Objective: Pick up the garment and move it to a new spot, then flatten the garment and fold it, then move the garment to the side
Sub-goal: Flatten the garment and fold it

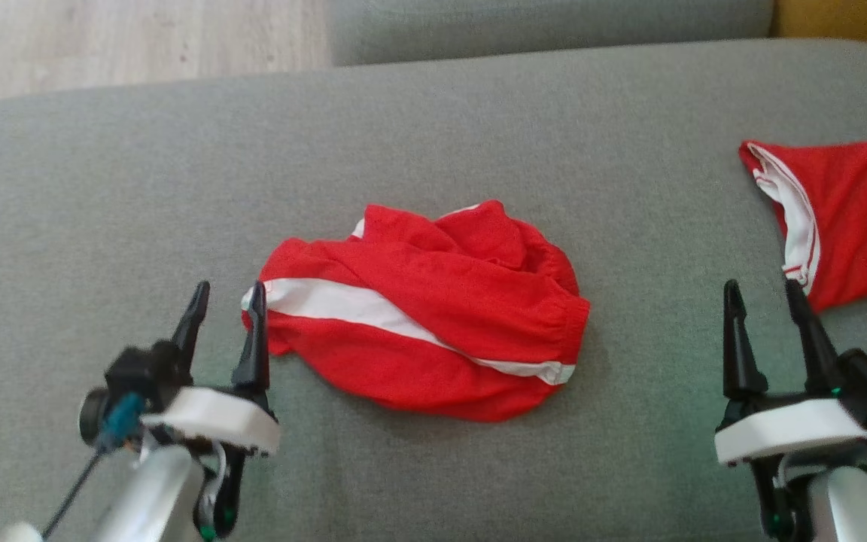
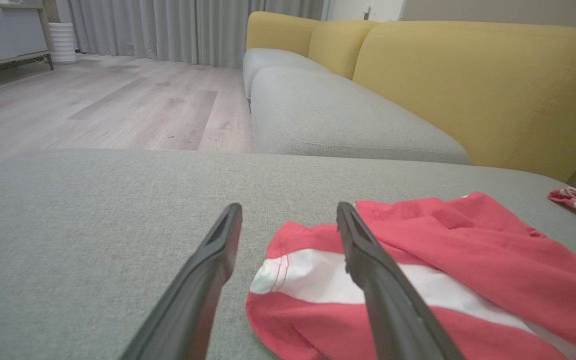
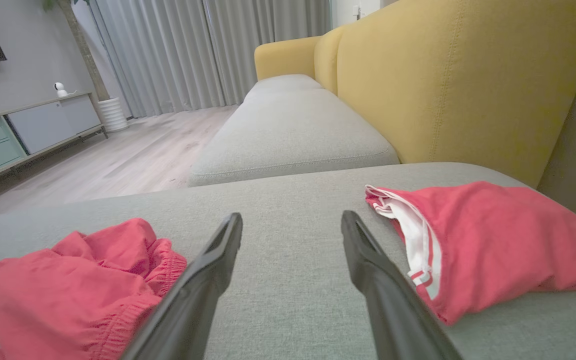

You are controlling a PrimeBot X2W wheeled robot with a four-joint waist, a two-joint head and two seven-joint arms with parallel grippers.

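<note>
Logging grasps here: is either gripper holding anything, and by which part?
Nothing is held. The left gripper stands open at the striped end of the crumpled red garment; the right gripper is open over the bare grey cushion.

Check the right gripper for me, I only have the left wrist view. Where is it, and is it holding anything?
Observer: The right gripper is open and empty. It is over bare sofa cushion, to the right of the crumpled red garment.
Operator: Red scrap at my right edge, same garment?
Observer: No. That is a second red garment. It lies apart near the cushion's right edge, with grey fabric showing between the two.
Operator: How does the far end of mine lie?
Observer: Bunched, not flat. The right wrist view shows its gathered elastic edge rumpled at that end, with folds piled behind it.
</note>
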